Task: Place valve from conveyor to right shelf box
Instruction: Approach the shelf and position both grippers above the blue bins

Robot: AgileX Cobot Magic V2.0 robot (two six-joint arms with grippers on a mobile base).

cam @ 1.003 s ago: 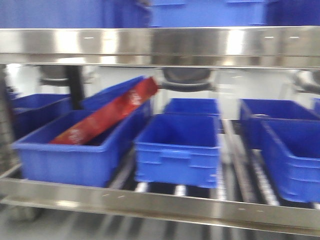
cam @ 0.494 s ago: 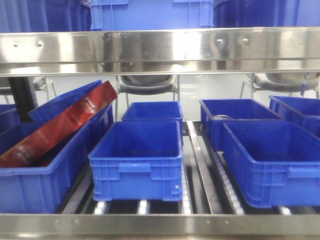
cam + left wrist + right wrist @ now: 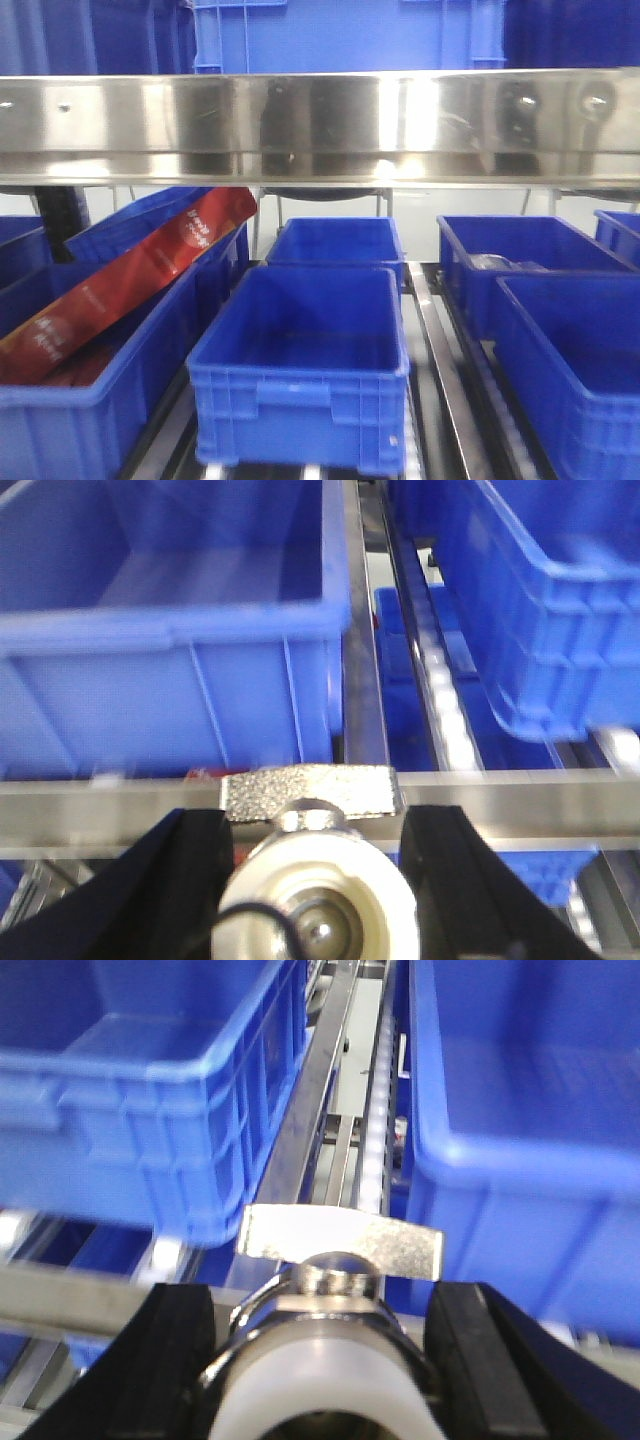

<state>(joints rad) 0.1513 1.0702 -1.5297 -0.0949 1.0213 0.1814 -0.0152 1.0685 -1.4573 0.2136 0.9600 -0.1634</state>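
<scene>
Shelf (image 3: pixel 320 125) of brushed steel fills the front view, its bright front rail crossing the upper third of the frame. Blue boxes sit on the tier below.
- Centre box (image 3: pixel 300 370), lower middle: open-topped, blue floor in view.
- Left box (image 3: pixel 80 440), lower left: holds a red packet (image 3: pixel 130 290), tilted, with its upper end over the far rim.
- Right box (image 3: pixel 580 370), lower right: cut off by the frame edge.

More blue boxes stand behind these and on the tier above.

Left wrist view: the left end effector (image 3: pixel 315 900) is clenched on the left valve (image 3: pixel 310 790), which has a round white body with a flat metal handle on top. Black fingers (image 3: pixel 185 890) bear on both flanks. The valve sits at bottom centre, seen against the steel front rail. One box is at upper left and one at upper right, with a roller track (image 3: pixel 445 710) between them.

Right wrist view: the right end effector (image 3: pixel 325 1370) is clenched on the right valve (image 3: pixel 340 1245), which is of the same pattern. Fingers flank it at lower left and lower right. The valve sits at bottom centre, with boxes at upper left and right and rollers between them.

Both valves are in the grasp, outside any box.
</scene>
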